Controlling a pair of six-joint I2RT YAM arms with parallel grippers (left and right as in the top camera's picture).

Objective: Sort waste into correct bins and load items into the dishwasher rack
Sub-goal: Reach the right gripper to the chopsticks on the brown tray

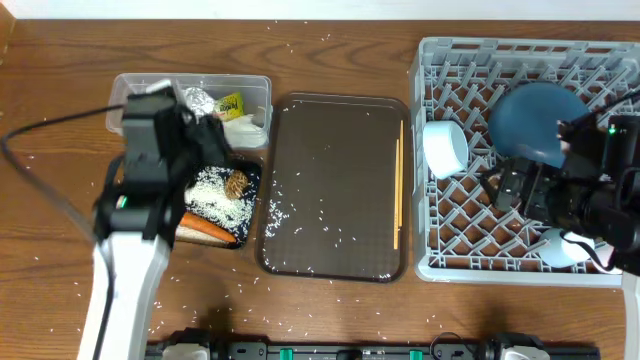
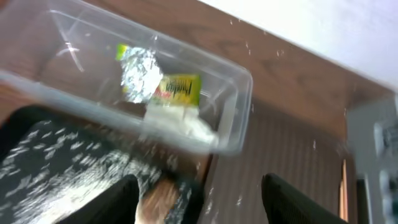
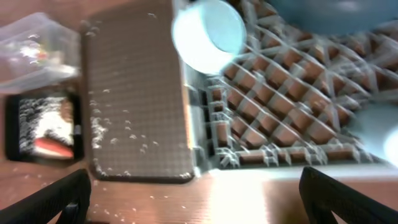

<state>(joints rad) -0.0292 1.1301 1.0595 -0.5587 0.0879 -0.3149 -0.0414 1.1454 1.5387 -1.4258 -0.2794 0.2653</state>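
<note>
My left tool (image 2: 199,186) fills the bottom of its wrist view; both fingers (image 2: 118,202) stand wide apart with nothing between them, so released and empty. It hangs over the junction of the two bins. The clear tub (image 2: 236,93) lies beyond the fingers; in it are a green-yellow wrapper (image 2: 180,90), a silver foil crumple (image 2: 138,74) touching it, and the white tissue (image 2: 180,124) against the near wall. The black tray (image 1: 243,242) sits just beside the tub on its near side; it carries a patch of rice grains (image 1: 213,195), the brown lump (image 1: 237,184) at the patch's edge, and the carrot (image 1: 205,227) along its front. More grains are scattered over the table (image 1: 60,90) and the brown serving tray (image 1: 335,150). The chopsticks (image 1: 399,190) lie together along that tray's right rim. My right tool (image 3: 196,186) is also released, fingers far apart and empty; it hovers above the rack (image 1: 430,262). In the rack: large blue bowl (image 1: 540,120) at the back; white bowl (image 1: 445,147) tipped on its side near the left wall; a pale bowl (image 1: 562,250) at the front, partly hidden by my right arm.
</note>
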